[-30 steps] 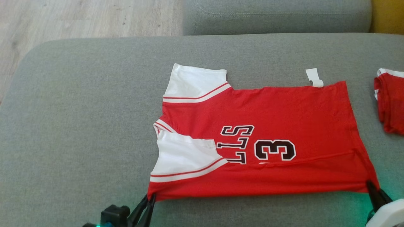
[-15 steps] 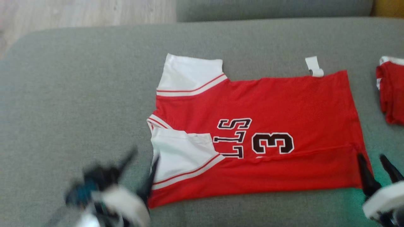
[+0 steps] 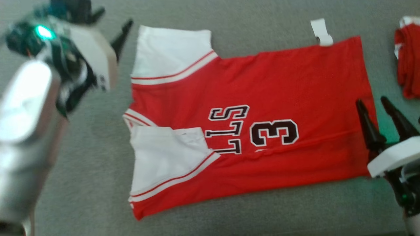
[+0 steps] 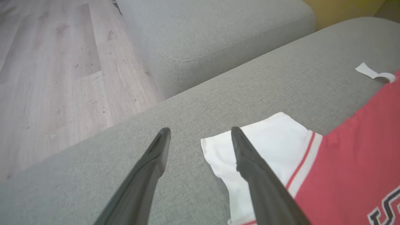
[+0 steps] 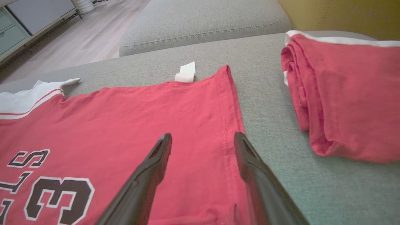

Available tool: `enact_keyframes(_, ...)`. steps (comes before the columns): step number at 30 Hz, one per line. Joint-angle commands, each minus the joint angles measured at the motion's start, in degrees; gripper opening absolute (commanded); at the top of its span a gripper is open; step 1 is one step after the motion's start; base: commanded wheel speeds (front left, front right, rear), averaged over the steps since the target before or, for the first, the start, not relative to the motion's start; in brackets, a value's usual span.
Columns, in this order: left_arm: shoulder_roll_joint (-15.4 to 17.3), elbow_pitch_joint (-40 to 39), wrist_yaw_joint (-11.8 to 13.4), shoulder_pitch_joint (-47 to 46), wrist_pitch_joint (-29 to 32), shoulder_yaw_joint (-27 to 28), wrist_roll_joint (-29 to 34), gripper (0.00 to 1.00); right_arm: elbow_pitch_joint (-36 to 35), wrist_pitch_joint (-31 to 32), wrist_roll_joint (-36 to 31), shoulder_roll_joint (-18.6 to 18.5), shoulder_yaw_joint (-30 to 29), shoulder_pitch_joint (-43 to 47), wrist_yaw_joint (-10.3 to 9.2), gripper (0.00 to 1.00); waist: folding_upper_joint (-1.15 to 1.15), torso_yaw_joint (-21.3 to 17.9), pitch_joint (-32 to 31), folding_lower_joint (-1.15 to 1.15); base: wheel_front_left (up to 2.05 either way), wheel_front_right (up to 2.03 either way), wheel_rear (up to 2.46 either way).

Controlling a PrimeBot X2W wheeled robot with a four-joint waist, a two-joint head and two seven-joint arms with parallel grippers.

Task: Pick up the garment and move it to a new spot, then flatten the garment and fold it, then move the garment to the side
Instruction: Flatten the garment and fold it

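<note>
The left gripper (image 4: 200, 129) is spread wide apart and empty, with the white sleeve (image 3: 170, 49) of the red shirt (image 3: 262, 82) just to its right, and the shirt lies flat on the grey sofa (image 3: 92, 147) across to the right gripper (image 3: 371, 100), also wide apart and empty, over the hem (image 5: 231, 103).

Note: your left gripper (image 3: 115, 16) is blurred at 10 o'clock; red pile (image 3: 408, 62) at 2 o'clock runs off frame.
</note>
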Motion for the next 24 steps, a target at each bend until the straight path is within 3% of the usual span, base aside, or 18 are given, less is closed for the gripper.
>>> enact_keyframes(1,2.19,0.49,-0.31,-4.46,1.05,1.62,-0.74,1.0,-1.88,-0.9,0.63,-1.93,1.04,-1.02,-0.05,1.0,0.0,-2.77,3.31,-0.02,0.0,0.0,0.0)
enact_keyframes(9,3.87,12.83,-0.62,-14.08,6.22,-3.99,-2.94,1.0,-0.68,-2.6,1.53,-2.06,3.11,-4.36,-0.05,1.0,0.0,-6.45,7.7,-0.02,0.0,0.0,0.0)
enact_keyframes(20,7.04,16.61,-0.64,-14.68,5.55,-11.1,-7.25,1.0,0.73,-4.23,1.3,-1.5,2.97,-4.96,-0.05,1.0,0.0,-8.53,8.51,-0.02,0.0,0.0,0.0)
enact_keyframes(21,7.2,16.65,-0.64,-14.66,5.41,-11.56,-7.69,0.77,0.7,-4.25,1.27,-1.46,2.96,-4.99,-0.05,1.0,0.0,-8.59,8.52,-0.02,0.0,0.0,0.0)
enact_keyframes(22,7.29,16.8,-0.64,-14.62,5.25,-11.88,-8.18,0.43,0.67,-4.25,1.2,-1.42,2.94,-4.99,-0.05,1.0,0.0,-8.64,8.51,-0.02,0.0,0.0,0.0)
enact_keyframes(23,7.37,16.94,-0.64,-14.57,5.13,-12.25,-8.65,0.25,0.64,-4.21,1.11,-1.41,2.9,-4.99,-0.05,1.0,0.0,-8.67,8.5,-0.02,0.0,0.0,0.0)
enact_keyframes(24,7.35,17.15,-0.64,-14.45,5.25,-12.53,-9.42,0.0,0.62,-4.17,1.03,-1.42,2.82,-4.96,-0.05,1.0,0.0,-8.67,8.48,-0.02,0.0,0.0,0.0)
